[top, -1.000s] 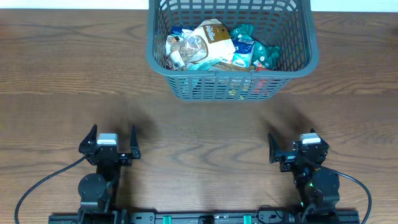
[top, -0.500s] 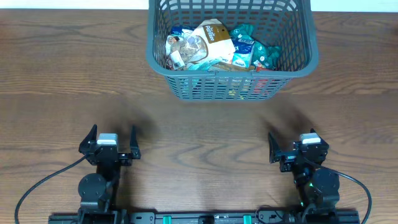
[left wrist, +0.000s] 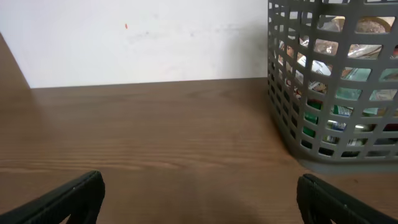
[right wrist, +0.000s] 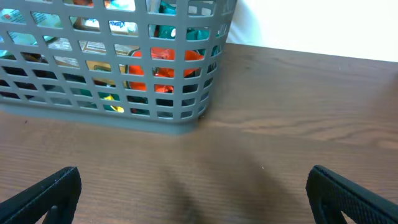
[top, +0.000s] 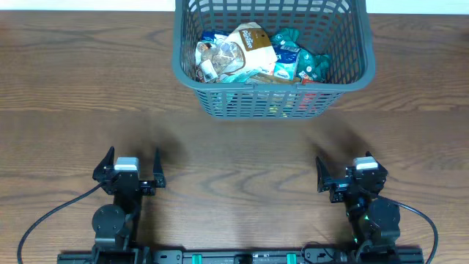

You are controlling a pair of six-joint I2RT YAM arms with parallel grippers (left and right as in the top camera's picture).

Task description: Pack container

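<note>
Two grippers are hovering well above the surface by the near edge of the table, and I am seeing both released: the left gripper is holding its fingers spread wide with nothing between them, and the right gripper is doing the same. From the left wrist the left gripper is showing only two dark fingertips at the bottom corners of the view, and the right gripper is looking the same from its own camera.

The container is standing at the far edge of the table, near the middle, well apart from both arms. It is showing up to the right in the left wrist view and to the left in the right wrist view. Packets are lying piled inside it: a tan and white bag on top, teal packets beside it, and something red showing through the slots. The lattice wall and thick rim are standing between my fingers and that pile.

Black cables are trailing from the arm bases along the near edge, and a white wall is rising behind the table.
</note>
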